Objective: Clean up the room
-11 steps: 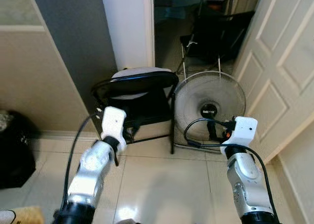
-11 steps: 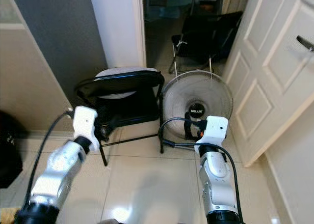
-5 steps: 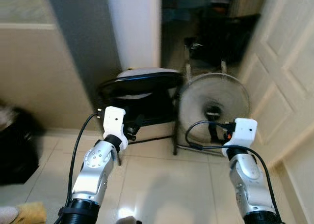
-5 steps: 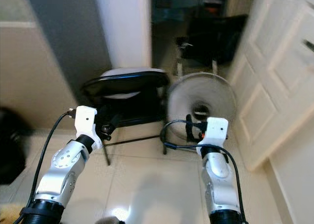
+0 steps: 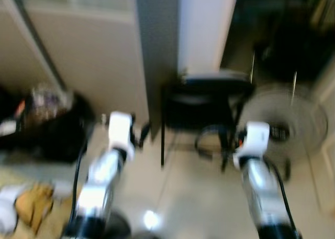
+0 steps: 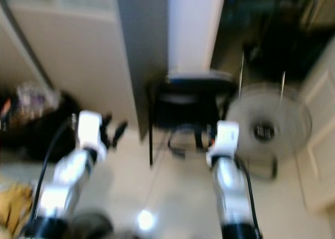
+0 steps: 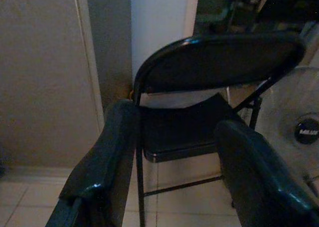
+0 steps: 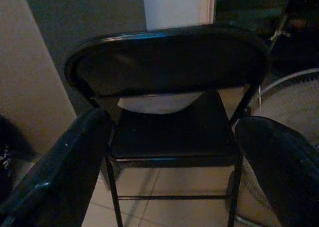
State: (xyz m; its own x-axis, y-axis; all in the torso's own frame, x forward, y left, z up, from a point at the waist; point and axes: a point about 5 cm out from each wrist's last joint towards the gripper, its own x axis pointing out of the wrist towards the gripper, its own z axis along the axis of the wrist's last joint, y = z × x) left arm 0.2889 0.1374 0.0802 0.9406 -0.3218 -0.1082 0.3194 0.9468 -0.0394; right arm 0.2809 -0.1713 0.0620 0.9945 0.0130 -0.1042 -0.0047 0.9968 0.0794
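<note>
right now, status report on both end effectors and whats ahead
Left end effector open, empty. Right end effector open, empty. Black folding chair ahead, floor fan beside it. Head views blurred.
</note>
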